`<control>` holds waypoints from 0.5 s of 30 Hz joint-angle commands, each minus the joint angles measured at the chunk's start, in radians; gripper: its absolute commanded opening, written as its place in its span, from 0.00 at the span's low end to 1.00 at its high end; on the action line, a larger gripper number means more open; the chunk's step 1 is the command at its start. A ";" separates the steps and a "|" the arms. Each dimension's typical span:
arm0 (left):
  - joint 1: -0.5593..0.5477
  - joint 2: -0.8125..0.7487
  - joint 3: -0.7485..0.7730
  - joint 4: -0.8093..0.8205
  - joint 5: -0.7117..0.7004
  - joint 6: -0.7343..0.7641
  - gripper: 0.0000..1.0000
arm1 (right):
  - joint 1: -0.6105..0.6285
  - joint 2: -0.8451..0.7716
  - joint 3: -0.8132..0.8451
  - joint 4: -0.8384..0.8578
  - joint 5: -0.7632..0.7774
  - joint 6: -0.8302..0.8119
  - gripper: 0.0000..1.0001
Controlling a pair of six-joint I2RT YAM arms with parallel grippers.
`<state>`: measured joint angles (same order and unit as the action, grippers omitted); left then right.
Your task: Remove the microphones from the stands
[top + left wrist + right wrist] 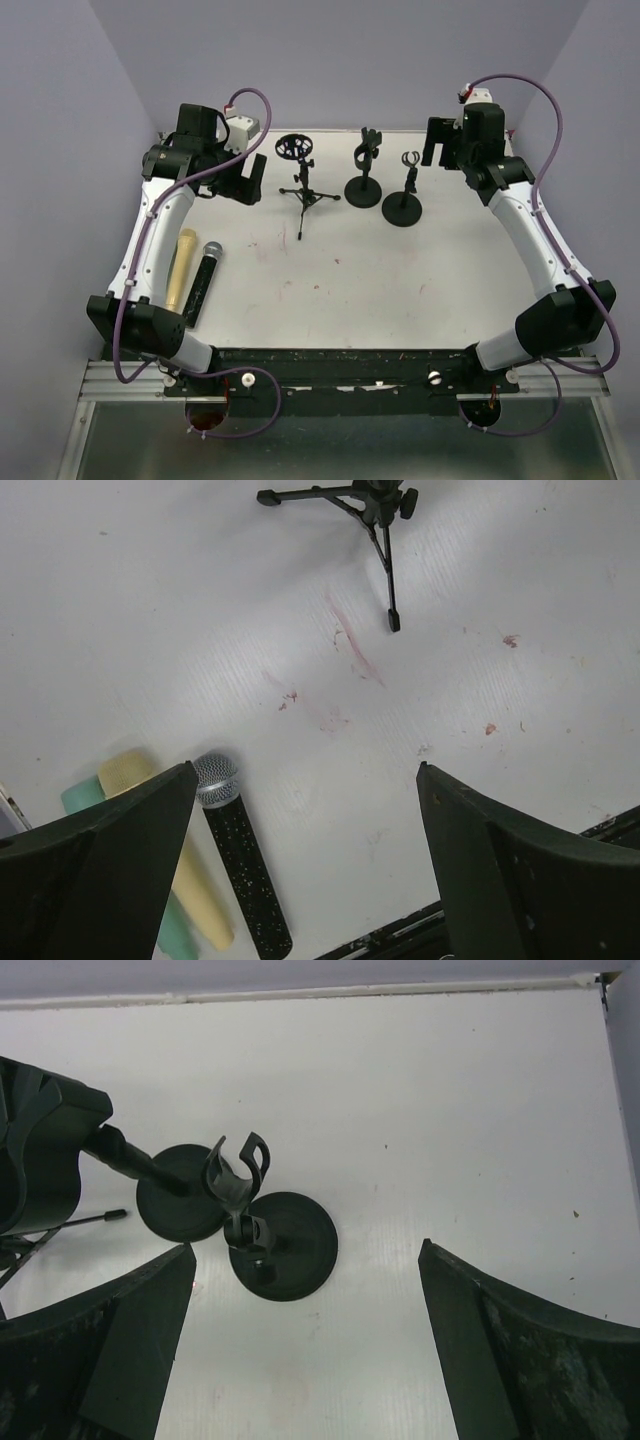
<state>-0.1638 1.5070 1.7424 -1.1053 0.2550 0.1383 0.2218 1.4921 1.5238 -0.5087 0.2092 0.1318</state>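
Observation:
A black microphone [201, 283] with a silver grille lies flat on the table at the left; it also shows in the left wrist view [240, 855]. Three stands are at the back: a tripod stand [300, 185] with a ring mount, a round-base stand [363, 175] and a round-base clip stand [404, 195]. Their holders are empty. My left gripper [250, 178] is open and empty, raised beside the tripod [375, 510]. My right gripper [438, 145] is open and empty, raised right of the clip stand [285, 1245].
A yellow microphone-shaped object [181, 270] lies beside the black one, and a green object [80, 795] shows next to it in the left wrist view. Purple walls close in the table on the left, the right and the back.

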 commanded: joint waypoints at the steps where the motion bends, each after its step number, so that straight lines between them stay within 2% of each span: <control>1: 0.013 -0.076 -0.096 0.060 -0.029 -0.020 0.99 | -0.001 -0.009 -0.017 0.030 -0.037 0.005 1.00; 4: 0.053 -0.061 -0.141 0.074 -0.033 -0.197 0.99 | 0.001 0.000 -0.005 0.027 -0.040 0.012 1.00; 6: 0.069 -0.048 -0.165 0.081 -0.004 -0.239 0.99 | 0.001 0.002 -0.002 0.027 -0.047 0.005 1.00; 9: 0.079 -0.027 -0.178 0.094 0.023 -0.261 0.99 | 0.001 0.000 -0.013 0.030 -0.030 0.003 1.00; 15: 0.083 -0.021 -0.147 0.120 0.040 -0.204 0.99 | 0.001 -0.007 -0.040 0.030 -0.045 0.014 1.00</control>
<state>-0.0860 1.4914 1.5650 -1.0225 0.2596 -0.0612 0.2218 1.4921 1.5093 -0.4934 0.1856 0.1322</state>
